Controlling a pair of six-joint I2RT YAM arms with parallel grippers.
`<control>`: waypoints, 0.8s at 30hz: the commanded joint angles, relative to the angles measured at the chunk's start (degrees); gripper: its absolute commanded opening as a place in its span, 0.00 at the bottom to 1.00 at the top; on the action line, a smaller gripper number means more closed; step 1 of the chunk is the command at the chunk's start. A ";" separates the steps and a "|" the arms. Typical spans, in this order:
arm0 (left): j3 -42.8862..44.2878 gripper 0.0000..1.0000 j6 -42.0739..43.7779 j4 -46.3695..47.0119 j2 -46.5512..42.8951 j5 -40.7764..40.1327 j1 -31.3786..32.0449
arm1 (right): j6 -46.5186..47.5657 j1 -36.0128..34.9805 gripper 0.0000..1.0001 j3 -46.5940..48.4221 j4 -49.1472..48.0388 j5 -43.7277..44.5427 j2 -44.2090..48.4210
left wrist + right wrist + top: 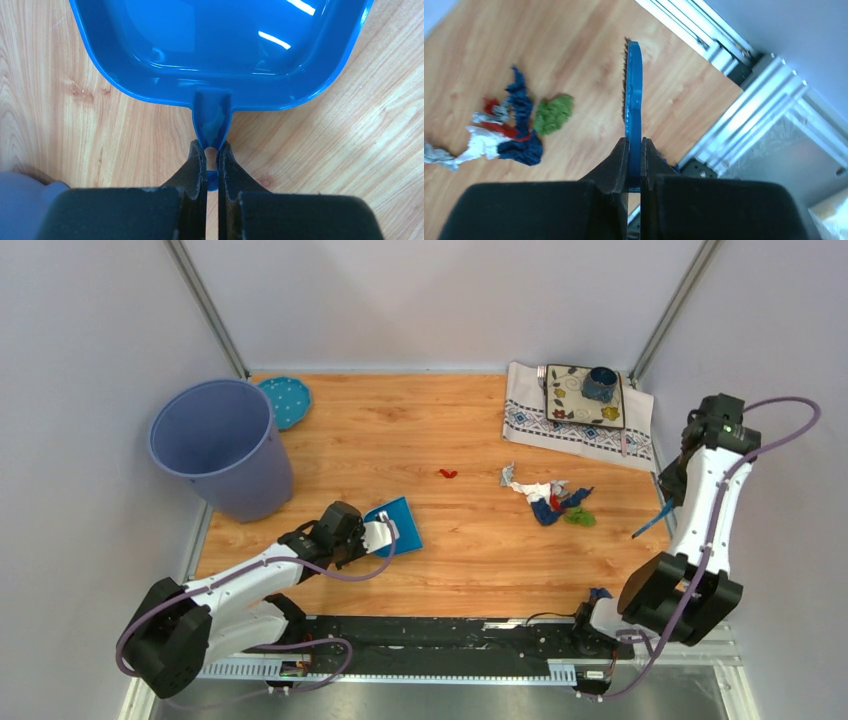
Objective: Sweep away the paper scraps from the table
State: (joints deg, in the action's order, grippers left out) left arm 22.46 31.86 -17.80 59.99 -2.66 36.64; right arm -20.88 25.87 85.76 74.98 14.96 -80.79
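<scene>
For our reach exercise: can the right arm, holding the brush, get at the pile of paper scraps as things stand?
Probably yes. Its fingers grip the brush, and the paper scraps lie on the table just to its left, with nothing standing between; the cloth sits farther back.

Fixed camera high at the near edge overlooks the whole table; both wrist cameras view it from close, the right sharing the paper scraps with it.
</scene>
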 commanded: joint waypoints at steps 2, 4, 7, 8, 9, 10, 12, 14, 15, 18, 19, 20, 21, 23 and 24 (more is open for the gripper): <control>-0.83 0.00 0.49 -1.18 0.39 1.69 -0.17 | -0.12 2.26 0.00 -11.55 21.00 -2.30 0.91; -1.19 0.00 0.66 -1.44 0.48 2.04 -0.17 | -0.03 1.64 0.00 -13.33 21.08 -0.74 0.81; -1.01 0.00 0.84 -2.15 0.48 2.39 -0.17 | -0.65 1.47 0.00 -15.18 21.00 0.42 0.56; -1.01 0.00 0.84 -2.06 0.13 2.39 -0.17 | -0.65 1.47 0.00 -15.27 21.08 -0.02 -0.15; -0.93 0.00 0.93 -2.23 0.04 2.39 -0.17 | -0.74 0.60 0.00 -15.96 20.91 -0.63 -0.94; -0.84 0.00 0.93 -2.50 -0.04 2.39 -0.17 | -0.82 -0.46 0.00 -16.32 20.91 -1.42 -2.95; -0.58 0.00 0.75 -2.67 -0.40 3.53 -0.17 | -1.35 -6.66 0.00 -16.58 21.00 -0.99 -6.03; -0.40 0.00 0.66 -2.85 -0.83 3.45 -0.17 | -2.23 -11.87 0.00 -16.58 20.91 -2.56 -11.63; -0.40 0.00 0.58 -2.94 -1.01 3.45 -0.17 | -2.75 -16.07 0.00 -17.89 20.73 -4.74 -13.41; -0.40 0.00 0.66 -3.03 -1.36 3.36 -0.17 | -4.60 -20.84 0.00 -15.63 20.91 -10.82 -20.00; -0.40 0.00 0.58 -3.03 -1.36 3.45 -0.17 | -5.21 -20.86 0.00 -13.27 20.82 -13.27 -20.89; -0.40 0.00 0.49 -3.11 -1.45 3.45 -0.17 | -7.48 -20.86 0.00 -12.20 20.73 -14.07 -21.42; -0.40 0.00 0.49 -3.12 -1.36 3.45 -0.17 | -8.46 -21.12 0.00 -11.15 20.73 -14.08 -22.03; -0.40 0.00 0.58 -3.29 -1.10 3.53 -0.17 | -11.09 -21.65 0.00 -7.19 20.65 -18.55 -22.21; -0.40 0.00 0.58 -3.20 -1.10 3.62 -0.17 | -12.41 -22.69 0.00 -5.62 20.47 -19.78 -22.04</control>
State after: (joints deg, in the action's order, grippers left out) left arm 22.44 32.29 -18.98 59.13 -0.75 36.64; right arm -25.82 4.01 73.47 84.05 9.13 -103.44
